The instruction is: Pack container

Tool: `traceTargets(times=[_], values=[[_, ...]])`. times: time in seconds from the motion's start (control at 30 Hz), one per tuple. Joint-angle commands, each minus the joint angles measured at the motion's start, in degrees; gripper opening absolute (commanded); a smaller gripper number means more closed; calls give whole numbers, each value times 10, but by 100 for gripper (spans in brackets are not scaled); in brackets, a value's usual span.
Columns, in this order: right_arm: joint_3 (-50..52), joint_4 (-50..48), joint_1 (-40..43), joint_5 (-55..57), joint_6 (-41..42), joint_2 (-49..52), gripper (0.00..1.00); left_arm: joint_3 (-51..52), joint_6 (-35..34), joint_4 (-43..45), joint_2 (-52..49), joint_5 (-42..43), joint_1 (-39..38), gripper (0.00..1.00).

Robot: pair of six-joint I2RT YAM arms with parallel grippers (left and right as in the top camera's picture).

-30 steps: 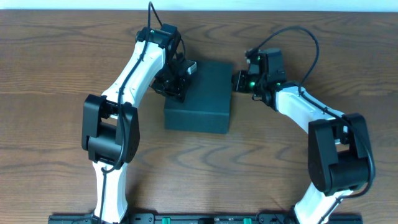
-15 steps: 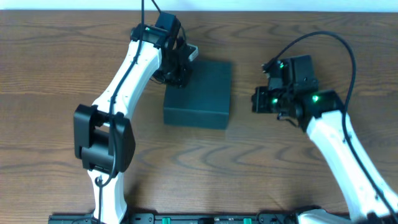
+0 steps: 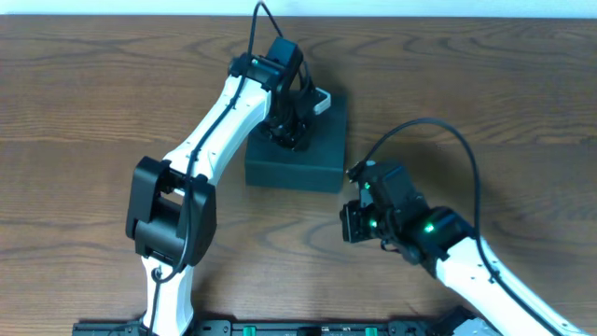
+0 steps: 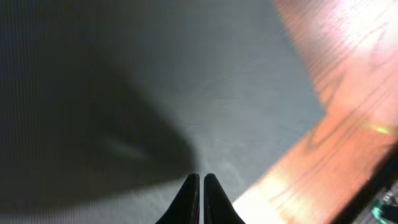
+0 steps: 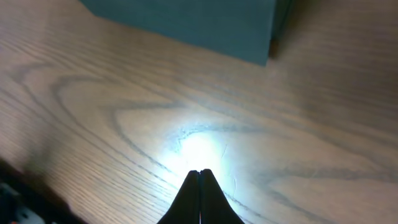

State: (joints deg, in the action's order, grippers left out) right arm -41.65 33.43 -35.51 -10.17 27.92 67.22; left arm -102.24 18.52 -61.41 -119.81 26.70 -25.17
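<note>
The container is a matte dark teal square box with its lid down, at the table's middle back. My left gripper is shut and empty, over the lid near its middle. In the left wrist view the shut fingertips hover close above the container's dark lid, with wood showing to the right. My right gripper is shut and empty, over bare table in front of and right of the box. The right wrist view shows its shut fingertips above the wood, and the container's front wall at the top.
The wooden table spreads on all sides of the box. The left arm reaches in from the lower left; the right arm comes from the lower right. A black rail runs along the front edge.
The left gripper moved rightwards over the lid from its left part towards its middle. The right arm pulled away from the box's right side, swinging back and down to the front right. The box stays shut.
</note>
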Motion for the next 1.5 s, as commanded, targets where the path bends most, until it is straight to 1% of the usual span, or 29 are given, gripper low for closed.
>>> traceTargets(times=[0.0, 0.1, 0.17, 0.3, 0.47, 0.6, 0.7, 0.77, 0.9, 1.0, 1.17, 1.23, 1.33, 1.4, 1.47], values=[[18, -26, -45, 102, 19, -5, 2, 11, 12, 9, -11, -18, 6, 6], [33, -63, -88, 185, 31, 7, 2, 18, 12, 10, -11, -18, 7, 6], [47, -106, -110, 217, 34, 27, 2, 28, 12, 10, -11, -18, 7, 5], [59, -198, -129, 224, 60, 103, 2, 55, 12, 17, -11, -18, 7, 6], [59, -315, -129, 237, 82, 200, 2, 80, 12, 21, -11, -18, 7, 6], [59, -349, -129, 291, 117, 217, 2, 80, 12, 24, -11, -18, 7, 6], [59, -375, -129, 337, 119, 225, 2, 80, 12, 23, -11, -16, 7, 6], [59, -411, -128, 359, 119, 240, 2, 80, 12, 24, -11, -16, 7, 6], [59, -466, -128, 361, 119, 279, 2, 80, 12, 24, -11, -16, 7, 5], [59, -487, -128, 362, 119, 301, 2, 80, 12, 24, -11, -16, 7, 6], [56, -486, -128, 357, 117, 296, 2, 80, 12, 23, -11, -16, 7, 6], [55, -447, -132, 335, 99, 256, 2, 79, 2, 23, -10, -16, 7, 6], [54, -339, -137, 330, 98, 155, 2, 68, -11, 9, -3, -16, 11, 6], [54, -233, -135, 324, 91, 24, 1, 43, -38, -8, 28, -16, 21, 6], [54, -172, -132, 307, 33, -77, 2, 31, -59, -27, 75, -16, 31, 6]])
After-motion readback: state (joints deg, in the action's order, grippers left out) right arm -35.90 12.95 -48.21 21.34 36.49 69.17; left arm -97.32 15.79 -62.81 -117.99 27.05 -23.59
